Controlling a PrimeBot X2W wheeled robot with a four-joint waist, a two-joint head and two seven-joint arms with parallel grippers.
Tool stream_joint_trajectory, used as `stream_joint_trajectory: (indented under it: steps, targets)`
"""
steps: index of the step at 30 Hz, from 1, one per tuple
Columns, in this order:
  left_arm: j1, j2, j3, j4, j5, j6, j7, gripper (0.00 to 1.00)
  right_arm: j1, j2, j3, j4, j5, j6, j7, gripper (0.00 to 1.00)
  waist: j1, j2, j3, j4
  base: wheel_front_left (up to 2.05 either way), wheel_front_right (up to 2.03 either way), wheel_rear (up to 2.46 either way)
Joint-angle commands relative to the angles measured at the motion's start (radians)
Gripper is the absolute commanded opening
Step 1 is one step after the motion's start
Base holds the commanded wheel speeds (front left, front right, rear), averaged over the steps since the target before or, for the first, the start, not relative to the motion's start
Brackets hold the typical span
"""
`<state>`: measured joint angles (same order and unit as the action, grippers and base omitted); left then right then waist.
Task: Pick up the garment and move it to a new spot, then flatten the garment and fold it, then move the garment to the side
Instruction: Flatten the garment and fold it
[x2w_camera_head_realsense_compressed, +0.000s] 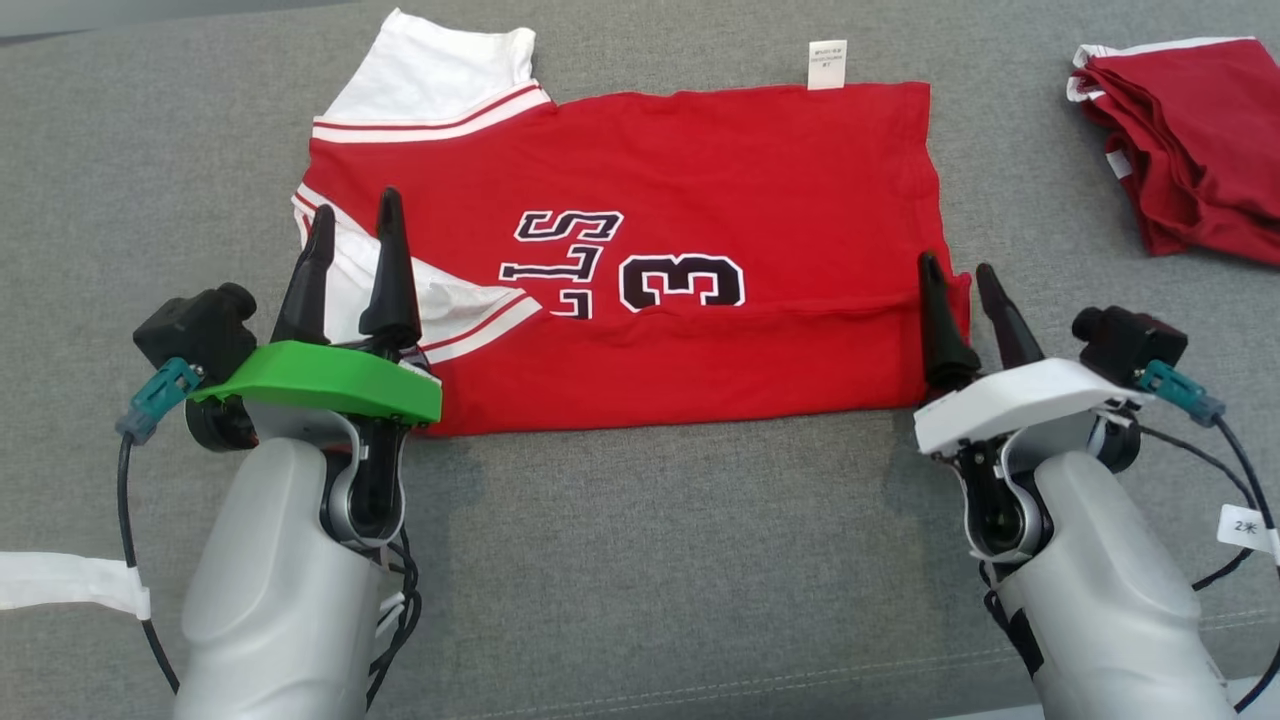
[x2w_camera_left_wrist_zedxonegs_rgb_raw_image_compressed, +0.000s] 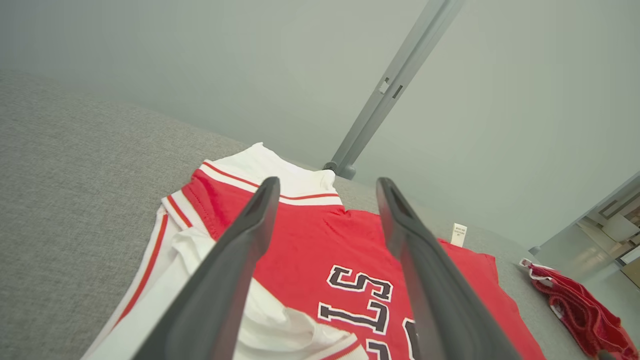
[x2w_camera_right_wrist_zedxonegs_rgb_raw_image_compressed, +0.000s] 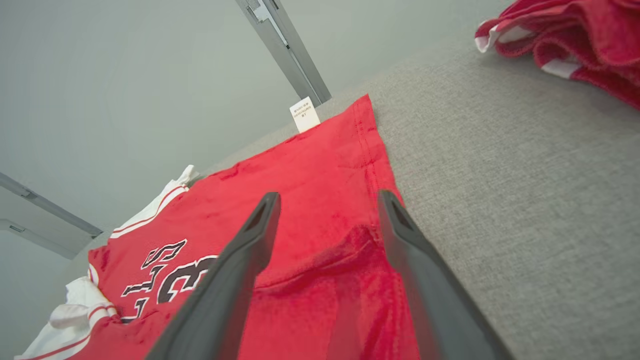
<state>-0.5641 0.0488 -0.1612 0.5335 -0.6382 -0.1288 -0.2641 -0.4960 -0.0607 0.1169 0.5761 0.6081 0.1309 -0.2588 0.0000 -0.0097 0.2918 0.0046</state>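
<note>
On grey woven upholstery (x2w_camera_head_realsense_compressed: 650, 560), the red jersey (x2w_camera_head_realsense_compressed: 760, 180) lay flat mid-surface, its near edge doubled up over the body. Over the white sleeve end sat the left gripper (x2w_camera_head_realsense_compressed: 356, 202), and over the hem corner the right gripper (x2w_camera_head_realsense_compressed: 958, 263), both parted and empty. Their spacing matched the fold line's ends, so probably a two-handed fold step. Soft matte knit with striped sleeve trim and printed numerals; limp, wrinkle-prone. A darker red pile (x2w_camera_head_realsense_compressed: 1190, 150) sat far right.
</note>
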Motion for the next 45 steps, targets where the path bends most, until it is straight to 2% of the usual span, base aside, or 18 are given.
stream_joint_trajectory:
  steps: [1,9,11,15,18,23,31,38,39,40,41,42,44,45]
  targets:
    - [0.010,0.005,0.009,-0.017,0.001,-0.002,0.000,1.00,0.004,-0.004,-0.018,-0.041,-0.030,0.000,-0.008,1.00,0.0000,0.0097,-0.008,0.001,0.00,0.00,0.00]
    - [0.098,0.004,0.049,-0.053,0.019,-0.002,0.000,1.00,0.099,0.006,-0.094,-0.232,-0.144,-0.001,-0.006,1.00,0.0000,0.0097,-0.048,0.004,0.00,0.00,0.00]
    - [0.144,0.004,0.072,-0.034,0.024,-0.002,0.000,1.00,0.150,0.007,-0.107,-0.279,-0.195,-0.001,-0.006,1.00,0.0000,0.0097,-0.065,0.007,0.00,0.00,0.00]
    - [0.198,0.004,0.080,0.012,0.006,-0.002,0.000,1.00,0.208,0.009,-0.114,-0.321,-0.227,-0.001,-0.006,1.00,0.0000,0.0097,-0.084,0.010,0.00,0.00,0.00]
    - [0.231,0.011,0.082,0.059,-0.006,-0.001,0.000,1.00,0.247,0.009,-0.117,-0.337,-0.220,-0.001,-0.006,1.00,0.0000,0.0097,-0.098,0.010,0.00,0.00,0.00]
    - [0.257,0.013,0.099,0.125,-0.027,0.023,0.020,1.00,0.288,0.009,-0.118,-0.348,-0.204,-0.001,-0.006,1.00,0.0000,0.0097,-0.108,0.003,0.00,0.00,0.00]
    - [0.223,0.018,0.135,0.221,-0.070,0.053,0.042,1.00,0.285,0.009,-0.101,-0.348,-0.199,-0.001,-0.006,1.00,0.0000,0.0097,-0.095,-0.020,0.00,0.00,0.00]
    - [0.190,0.012,0.156,0.277,-0.149,0.014,0.038,1.00,0.283,0.009,-0.096,-0.338,-0.205,-0.001,-0.006,1.00,0.0000,0.0097,-0.090,-0.043,0.00,0.00,0.00]
    - [0.185,0.012,0.154,0.283,-0.151,0.012,0.037,0.90,0.284,0.009,-0.096,-0.336,-0.207,-0.001,-0.006,1.00,0.0000,0.0097,-0.091,-0.044,0.00,0.00,0.00]
    - [0.182,0.013,0.150,0.289,-0.152,0.009,0.037,0.57,0.285,0.010,-0.095,-0.334,-0.207,-0.001,-0.006,1.00,0.0000,0.0097,-0.092,-0.046,0.00,0.00,0.00]
    - [0.180,0.013,0.149,0.293,-0.159,0.006,0.035,0.42,0.287,0.009,-0.094,-0.331,-0.205,-0.001,-0.006,1.00,0.0000,0.0097,-0.093,-0.048,0.00,0.00,0.00]
    - [0.176,0.014,0.148,0.294,-0.163,0.004,0.031,0.32,0.288,0.010,-0.094,-0.328,-0.202,-0.001,-0.006,1.00,0.0000,0.0097,-0.094,-0.048,0.00,0.00,0.00]
    - [0.168,0.016,0.145,0.287,-0.170,0.001,0.022,0.04,0.295,0.010,-0.087,-0.312,-0.198,-0.001,-0.006,1.00,0.0000,0.0097,-0.097,-0.048,0.00,0.00,0.00]
    - [0.167,0.017,0.145,0.282,-0.172,0.000,0.016,0.00,0.296,0.010,-0.086,-0.299,-0.197,-0.001,-0.002,1.00,0.0000,0.0097,-0.099,-0.047,0.00,0.00,0.00]
